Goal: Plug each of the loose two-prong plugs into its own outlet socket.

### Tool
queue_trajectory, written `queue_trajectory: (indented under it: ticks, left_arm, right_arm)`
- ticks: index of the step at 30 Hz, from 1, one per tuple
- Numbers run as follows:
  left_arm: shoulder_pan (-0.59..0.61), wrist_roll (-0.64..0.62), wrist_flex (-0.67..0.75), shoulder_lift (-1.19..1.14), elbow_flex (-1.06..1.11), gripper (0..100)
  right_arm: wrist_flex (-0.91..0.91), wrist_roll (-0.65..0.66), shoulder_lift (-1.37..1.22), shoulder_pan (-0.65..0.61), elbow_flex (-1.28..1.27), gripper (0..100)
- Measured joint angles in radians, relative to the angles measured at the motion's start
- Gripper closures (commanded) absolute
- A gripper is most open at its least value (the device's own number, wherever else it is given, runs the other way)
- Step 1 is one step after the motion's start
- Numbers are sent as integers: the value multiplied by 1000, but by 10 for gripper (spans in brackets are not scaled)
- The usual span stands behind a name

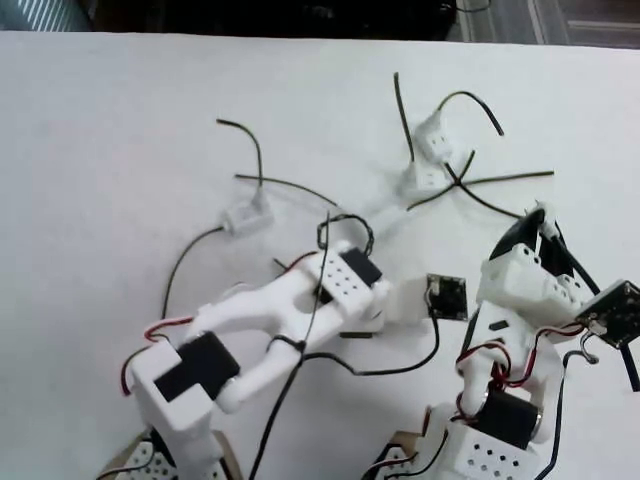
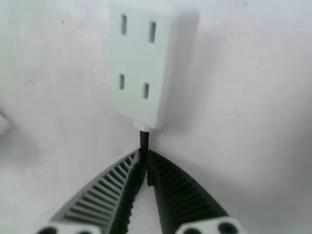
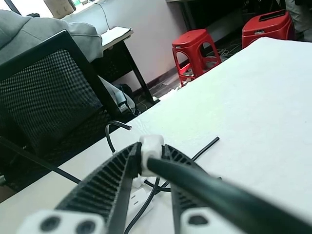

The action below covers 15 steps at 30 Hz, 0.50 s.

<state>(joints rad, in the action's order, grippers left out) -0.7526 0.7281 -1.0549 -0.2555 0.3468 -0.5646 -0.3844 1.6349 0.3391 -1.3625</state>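
Plastic, light and rigid, the white two-prong plug (image 3: 152,141) is clamped in the right end effector (image 3: 151,156) above the white desk (image 3: 253,97). The left end effector (image 2: 145,160) pinches the black cord (image 2: 144,139) of the white outlet block (image 2: 139,63); gripping its stiff body would likely steady it.

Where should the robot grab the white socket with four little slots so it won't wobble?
Probably grip the socket block by its two long flat sides, coming from the cord end. Those sides look straight and parallel, and the slotted face would be left free. The left gripper pinches just the thin black cord, which likely lets it swing.
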Motion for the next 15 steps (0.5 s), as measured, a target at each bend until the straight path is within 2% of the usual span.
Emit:
queue_trajectory:
  ticks: [8, 15]
  left_arm:
    - [68, 0, -97, 0, 0, 978]
    - [175, 0, -112, 14, 21, 978]
  right_arm:
    - [0, 0, 0, 0, 0, 981]
    - [0, 0, 0, 0, 0, 981]
